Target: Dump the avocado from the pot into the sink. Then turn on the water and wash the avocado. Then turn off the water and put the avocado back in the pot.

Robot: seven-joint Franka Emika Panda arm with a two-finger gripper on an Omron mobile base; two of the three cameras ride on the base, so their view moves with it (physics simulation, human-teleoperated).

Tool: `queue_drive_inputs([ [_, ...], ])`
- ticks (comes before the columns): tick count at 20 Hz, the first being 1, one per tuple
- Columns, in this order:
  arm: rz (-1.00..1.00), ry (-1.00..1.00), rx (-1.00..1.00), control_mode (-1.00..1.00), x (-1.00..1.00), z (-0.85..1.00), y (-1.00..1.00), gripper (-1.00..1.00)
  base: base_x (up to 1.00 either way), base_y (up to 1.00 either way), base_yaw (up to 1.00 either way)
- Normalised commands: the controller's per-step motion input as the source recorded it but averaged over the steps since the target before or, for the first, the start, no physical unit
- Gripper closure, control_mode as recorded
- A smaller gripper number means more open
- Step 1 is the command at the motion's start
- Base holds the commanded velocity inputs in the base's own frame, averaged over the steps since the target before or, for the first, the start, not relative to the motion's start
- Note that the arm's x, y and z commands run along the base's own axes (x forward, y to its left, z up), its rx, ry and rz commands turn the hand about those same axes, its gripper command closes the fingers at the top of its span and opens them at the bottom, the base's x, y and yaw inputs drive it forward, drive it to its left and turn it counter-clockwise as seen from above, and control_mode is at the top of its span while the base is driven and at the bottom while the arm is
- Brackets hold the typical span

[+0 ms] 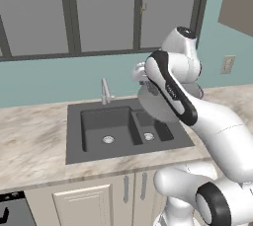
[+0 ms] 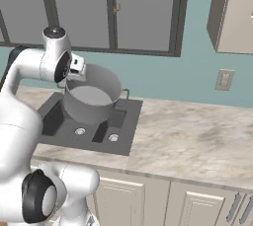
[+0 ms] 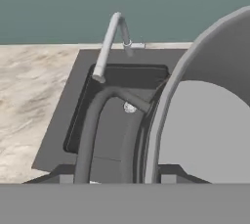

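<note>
Avocado is the thing to find, and I cannot make it out anywhere: neither basin of the sink (image 1: 74,136) shows a dark oval, only 2 silver drains, and the pot's interior in the right base view reads as a flat pale grey floor with no lump on it. Whether it sits hidden against the pot wall or low in a basin behind the pot, I cannot tell.

The pot (image 2: 91,99) is lifted off the worktop (image 2: 197,131) and held in the air over the sink, tilted so its mouth turns partly toward the right base camera. In the left base view its underside (image 1: 155,104) hangs above the smaller basin, near the divider. The end effector (image 2: 76,69) is closed on the pot at its rim, on the side toward the faucet (image 1: 105,92); the hand view looks along the pot's wall (image 3: 161,120) with one side handle (image 3: 97,120) curving across the large basin below.

The relation that matters for the coming move is pot mouth to basin. The mouth is still too upright to spill anything, so, if the avocado is inside, the likely need is a further roll of the wrist toward the sink, keeping the rim above a basin and not the worktop edge.
</note>
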Motion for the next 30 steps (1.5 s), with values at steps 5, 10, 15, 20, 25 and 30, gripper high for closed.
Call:
queue_drive_inputs([
  [5, 0.08, -0.01, 0.11, -1.0, -0.29, 0.57, 0.97, 1.0, 0.0, 0.0, 0.0],
  [10, 0.07, 0.0, 0.09, -1.0, -0.26, 0.57, 0.96, 1.0, 0.0, 0.0, 0.0],
  [15, 0.07, 0.0, 0.11, -1.0, -0.09, 0.41, 0.86, 1.0, 0.0, 0.0, 0.0],
  [20, 0.08, 0.0, 0.15, -1.0, 0.0, 0.3, 0.77, 1.0, 0.0, 0.0, 0.0],
  [25, 0.1, 0.0, 0.2, -1.0, 0.0, 0.15, 0.65, 1.0, 0.0, 0.0, 0.0],
  [30, 0.09, 0.0, 0.2, -1.0, 0.17, 0.01, 0.49, 1.0, 0.0, 0.0, 0.0],
])
